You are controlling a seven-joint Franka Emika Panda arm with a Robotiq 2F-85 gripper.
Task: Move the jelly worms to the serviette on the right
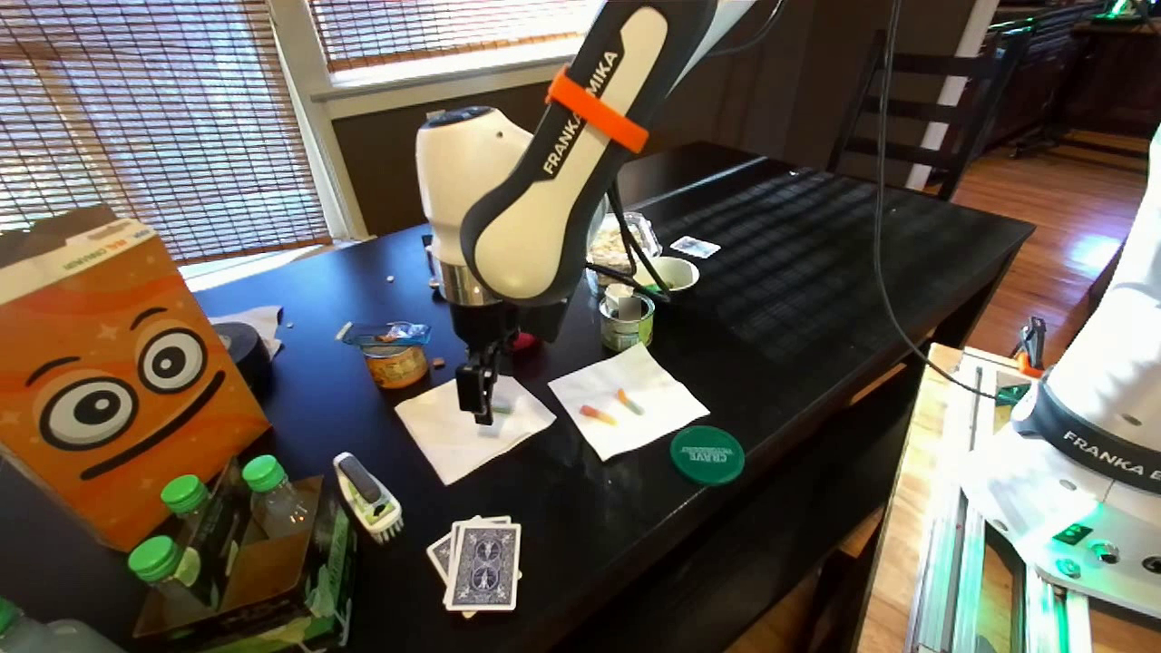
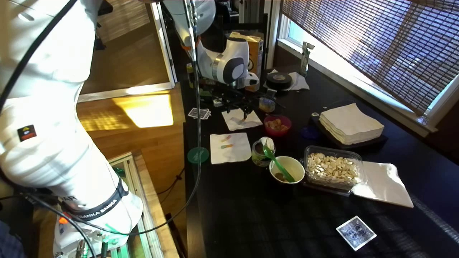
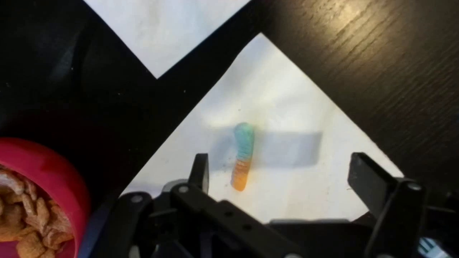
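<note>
Claw (image 3: 281, 170) spread real wide, nothing gripped
One jelly worm (image 3: 244, 154) is seen mid-frame on a napkin (image 3: 304, 195), wrist view; two more worms (image 1: 629, 402) spotted on the serviette (image 1: 664, 408), below center in an exterior view.

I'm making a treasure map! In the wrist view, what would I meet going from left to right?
Red bowl → one tool fingertip → jelly worm → the other tool fingertip.
</note>
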